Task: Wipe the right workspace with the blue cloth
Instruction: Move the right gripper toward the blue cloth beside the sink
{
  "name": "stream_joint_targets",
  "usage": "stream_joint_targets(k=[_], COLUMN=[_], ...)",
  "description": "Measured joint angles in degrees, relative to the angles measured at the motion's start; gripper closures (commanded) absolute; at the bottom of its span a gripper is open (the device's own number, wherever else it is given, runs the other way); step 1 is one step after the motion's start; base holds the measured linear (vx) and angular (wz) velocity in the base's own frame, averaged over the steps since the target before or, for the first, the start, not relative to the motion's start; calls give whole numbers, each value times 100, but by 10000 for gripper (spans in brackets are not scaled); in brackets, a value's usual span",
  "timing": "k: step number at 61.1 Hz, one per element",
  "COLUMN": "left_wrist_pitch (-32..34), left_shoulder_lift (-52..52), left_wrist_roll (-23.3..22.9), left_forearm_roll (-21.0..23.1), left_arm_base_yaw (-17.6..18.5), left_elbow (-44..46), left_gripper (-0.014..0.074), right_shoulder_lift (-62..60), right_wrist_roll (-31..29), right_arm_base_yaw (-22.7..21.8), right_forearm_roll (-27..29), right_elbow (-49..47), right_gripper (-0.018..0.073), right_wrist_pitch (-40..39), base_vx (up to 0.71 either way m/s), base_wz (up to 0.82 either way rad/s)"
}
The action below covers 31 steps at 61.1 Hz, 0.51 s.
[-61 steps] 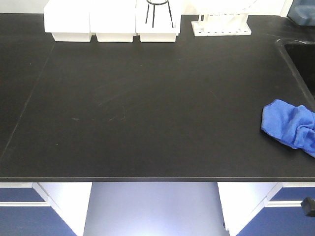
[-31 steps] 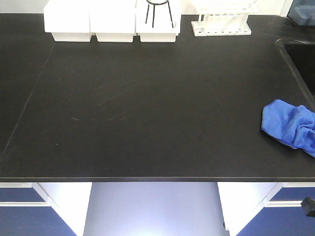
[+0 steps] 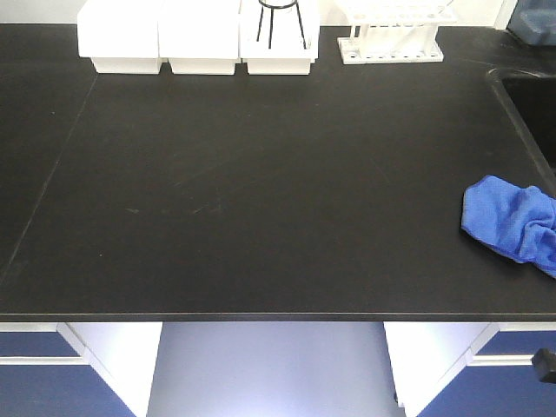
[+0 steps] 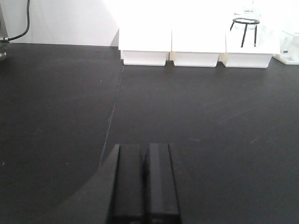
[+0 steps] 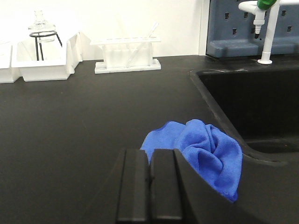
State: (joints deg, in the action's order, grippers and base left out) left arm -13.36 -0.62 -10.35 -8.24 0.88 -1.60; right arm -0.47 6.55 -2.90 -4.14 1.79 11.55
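We see a matt black worktop [image 3: 261,174], faintly smudged. The blue cloth [image 3: 508,217] is soft, wrinkled fabric. The white tubs [image 3: 200,30] look like smooth plastic, perhaps, under glare. The left pincer [image 4: 145,154] and right pincer [image 5: 150,157] are matt black.

- Left gripper [image 4: 145,147] was closed: both black fingers [image 4: 131,179] were pressed flat together, with only a thin seam between them.
- It pointed straight ahead, roughly level, centred at the bottom of its wrist view. The tips were square-cut and flush.
- Right gripper [image 5: 149,151] was in the same state: fingers [image 5: 164,186] lay side by side, touching along their length, with the seam down the middle.
- It also aimed forward, near level, with the tips even.
- A dark curved part sat right of the right gripper's fingers. It was blurred, so I couldn't tell more.
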Motion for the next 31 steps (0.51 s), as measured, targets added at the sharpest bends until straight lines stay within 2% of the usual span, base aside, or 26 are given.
stream_joint_targets(k=[12, 31], left_wrist_pitch=[0, 0], left_shoulder_lift=[0, 0], left_wrist_roll=[0, 0], left_forearm_roll=[0, 0], left_arm_base_yaw=[0, 0], left_elbow=[0, 0], left_gripper=[602, 602], right_shoulder_lift=[0, 0], right_wrist_roll=[0, 163], right_arm_base_yaw=[0, 0], right_forearm_roll=[0, 125], right_elbow=[7, -22], right_gripper=[567, 566], right_wrist_pitch=[-282, -2214], base_vx=[0, 0], base_wz=[0, 0])
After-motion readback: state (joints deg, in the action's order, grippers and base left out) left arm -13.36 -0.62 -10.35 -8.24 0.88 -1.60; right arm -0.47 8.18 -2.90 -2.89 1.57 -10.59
